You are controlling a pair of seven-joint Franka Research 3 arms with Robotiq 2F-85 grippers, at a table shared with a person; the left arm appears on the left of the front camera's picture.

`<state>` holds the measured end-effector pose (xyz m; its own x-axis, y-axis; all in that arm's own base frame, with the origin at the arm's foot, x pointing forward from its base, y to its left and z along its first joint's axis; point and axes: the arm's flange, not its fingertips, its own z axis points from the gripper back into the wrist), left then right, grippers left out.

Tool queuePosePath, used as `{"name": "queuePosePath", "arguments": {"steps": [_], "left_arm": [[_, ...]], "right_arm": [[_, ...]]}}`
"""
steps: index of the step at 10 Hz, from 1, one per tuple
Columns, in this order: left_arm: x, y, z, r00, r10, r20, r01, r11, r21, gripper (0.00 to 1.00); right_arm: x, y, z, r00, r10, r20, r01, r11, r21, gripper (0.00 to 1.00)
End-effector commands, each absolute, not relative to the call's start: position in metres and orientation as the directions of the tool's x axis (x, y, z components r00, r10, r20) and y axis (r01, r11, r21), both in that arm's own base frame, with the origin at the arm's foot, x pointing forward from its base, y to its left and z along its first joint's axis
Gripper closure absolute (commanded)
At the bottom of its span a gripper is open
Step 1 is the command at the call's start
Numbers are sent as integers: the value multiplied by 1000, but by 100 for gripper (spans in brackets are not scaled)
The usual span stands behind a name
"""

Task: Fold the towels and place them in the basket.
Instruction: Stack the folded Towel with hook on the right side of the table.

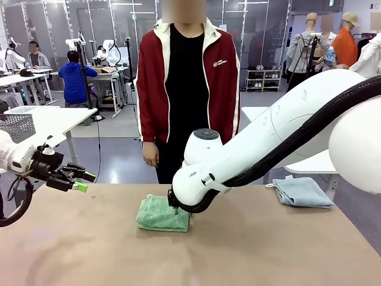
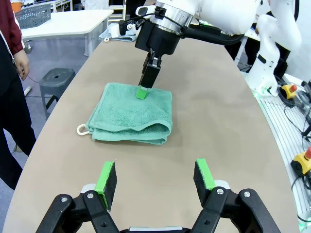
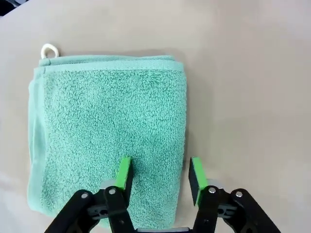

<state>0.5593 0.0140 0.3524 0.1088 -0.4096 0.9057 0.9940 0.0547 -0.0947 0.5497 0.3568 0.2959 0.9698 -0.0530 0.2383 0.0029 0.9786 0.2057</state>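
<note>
A green towel (image 1: 161, 214) (image 2: 131, 114) (image 3: 107, 131) lies folded on the brown table, its white loop at one corner. My right gripper (image 1: 177, 210) (image 2: 142, 92) (image 3: 160, 174) points down at the towel's right edge. Its fingers stand apart: one pad rests on the terry, the other is at the towel's edge. My left gripper (image 1: 80, 182) (image 2: 155, 177) hovers open and empty above the table's left side, aimed at the towel. A blue-grey towel (image 1: 302, 192) (image 2: 116, 30) lies folded at the table's far right corner. The basket is in view.
A person in a red jacket (image 1: 187, 89) stands at the far edge, hands hanging down. A pale grey mesh basket (image 1: 16, 125) (image 2: 34, 14) sits on a white side table to the left. A grey stool (image 2: 57, 80) stands beside the table.
</note>
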Motion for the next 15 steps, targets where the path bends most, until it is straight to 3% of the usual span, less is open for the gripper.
{"name": "queuePosePath", "arguments": {"steps": [1,2,3,4,5,6,7,8,9,15], "left_arm": [[562,15,354,101,-409,907,995,37,-94,19],[562,15,354,101,-409,907,995,37,-94,19],[562,15,354,101,-409,907,995,37,-94,19],[562,15,354,101,-409,907,995,37,-94,19],[562,15,354,101,-409,907,995,37,-94,19],[562,15,354,101,-409,907,995,37,-94,19],[562,15,354,101,-409,907,995,37,-94,19],[562,15,354,101,-409,907,995,37,-94,19],[562,15,354,101,-409,907,995,37,-94,19],[562,15,354,101,-409,907,995,37,-94,19]], "right_arm": [[556,357,294,964,-42,262,-21,973,231,41],[557,356,292,965,-54,256,-8,972,234,41],[558,355,292,965,-63,255,1,972,236,60],[559,354,291,965,-67,253,4,971,241,60],[559,354,291,966,-71,249,9,970,243,80],[559,354,290,967,-74,245,13,971,240,66],[559,353,289,967,-77,244,18,972,236,99],[560,352,289,967,-80,242,23,973,230,86],[560,351,290,968,-79,239,24,974,225,100],[558,352,293,967,-83,240,29,974,223,100]]}}
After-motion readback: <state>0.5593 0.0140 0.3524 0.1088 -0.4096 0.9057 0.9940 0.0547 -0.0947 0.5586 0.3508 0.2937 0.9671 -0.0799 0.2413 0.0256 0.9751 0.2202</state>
